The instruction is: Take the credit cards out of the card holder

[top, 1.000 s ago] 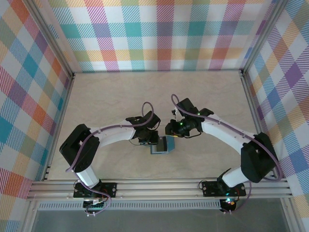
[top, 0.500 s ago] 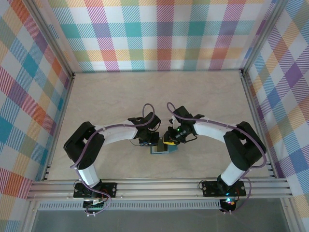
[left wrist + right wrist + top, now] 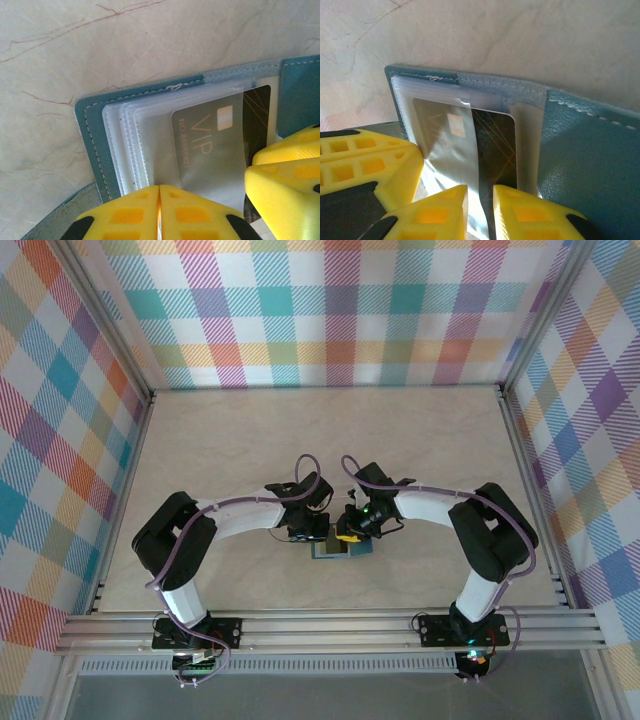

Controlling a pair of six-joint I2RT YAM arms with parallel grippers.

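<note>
**Two-arm card extraction.** The card holder (image 3: 91, 135) lay open on the table (image 3: 100, 45), at lower centre of the overhead view between the two wrists. The left gripper (image 3: 159, 212), jaws fully closed with nothing seen between them, bore on the clear sleeves (image 3: 131, 150) at its frame's bottom edge, probably to pin the holder. The credit cards (image 3: 207, 150), a dark one marked VIP in view, lay among the sleeves. The right gripper (image 3: 480, 212), jaws narrowly parted, was where the dark card stuck out of its sleeve, positioned to draw it out but not evidently clamped.

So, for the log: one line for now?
card holder open; credit cards in sleeves; left gripper shut; right gripper at cards, grip unclear
</note>
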